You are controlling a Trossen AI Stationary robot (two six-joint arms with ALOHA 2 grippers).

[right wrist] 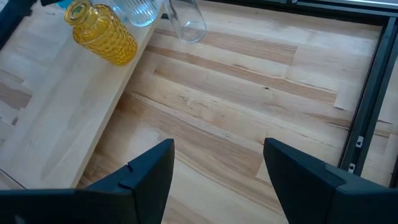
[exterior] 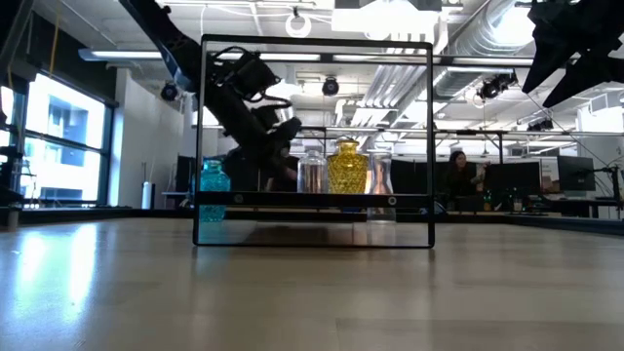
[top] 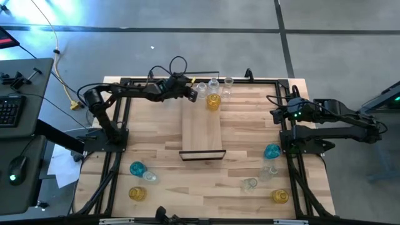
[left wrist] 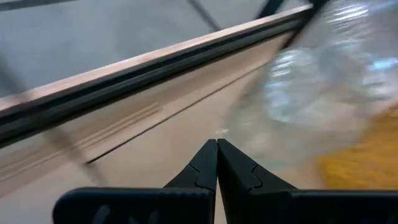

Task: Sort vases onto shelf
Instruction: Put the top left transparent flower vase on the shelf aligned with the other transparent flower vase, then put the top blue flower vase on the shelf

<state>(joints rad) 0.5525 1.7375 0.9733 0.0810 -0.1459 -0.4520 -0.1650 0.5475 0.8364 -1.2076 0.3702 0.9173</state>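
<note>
The left gripper (top: 191,94) hung over the far end of the shelf (top: 203,134), its fingers (left wrist: 216,167) pressed tight together with nothing between them. Just beside their tips stood a clear vase (top: 201,88), and next past it an amber vase (top: 213,102) on the shelf's far end, with more clear ones close behind. The step looked like a placement just finished at that end, or a nudge to line the row up; which, I could not tell.

The right gripper (top: 279,114) waited over the bench (top: 250,134) off the shelf's side, fingers (right wrist: 146,171) spread wide and empty, nothing under them but bare wood.

Loose vases lay well away from both sets of fingers: a teal vase (top: 137,168) and others near the front corners. The next move would likely call for a reach back to one of these, an opening, and a grip at the neck.

The left wrist view showed the closed tips and glass close ahead. The low view showed the vases standing upright in a row on the shelf, which the high view also showed.
</note>
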